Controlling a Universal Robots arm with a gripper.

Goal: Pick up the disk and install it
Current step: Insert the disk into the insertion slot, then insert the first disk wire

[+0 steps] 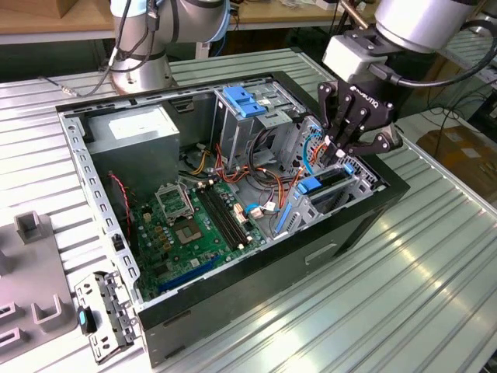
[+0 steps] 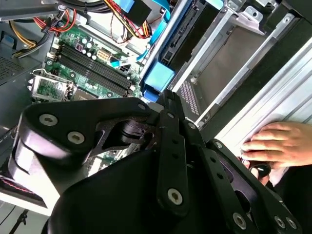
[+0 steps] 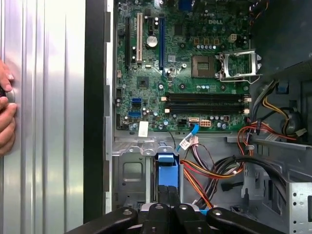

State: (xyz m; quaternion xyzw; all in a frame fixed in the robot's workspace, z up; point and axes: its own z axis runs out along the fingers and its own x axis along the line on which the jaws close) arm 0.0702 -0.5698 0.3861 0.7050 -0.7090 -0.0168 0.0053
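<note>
The open case (image 1: 256, 272) holds a motherboard (image 1: 194, 225), loose cables and, straight under the pincer (image 1: 339, 151), a drive cage (image 1: 363, 185) with the disk (image 3: 166, 171) slotted in on edge. The pincer's fingers are drawn narrow, nearly together, with their tips at the disk's blue rail. Whether they grip it I cannot tell.

We see a silver-grey tubular arm (image 1: 423, 19), a white wrist block (image 1: 351, 56), and a black bar-linked gripper (image 1: 339, 151) with silver screws (image 2: 174, 196).
</note>
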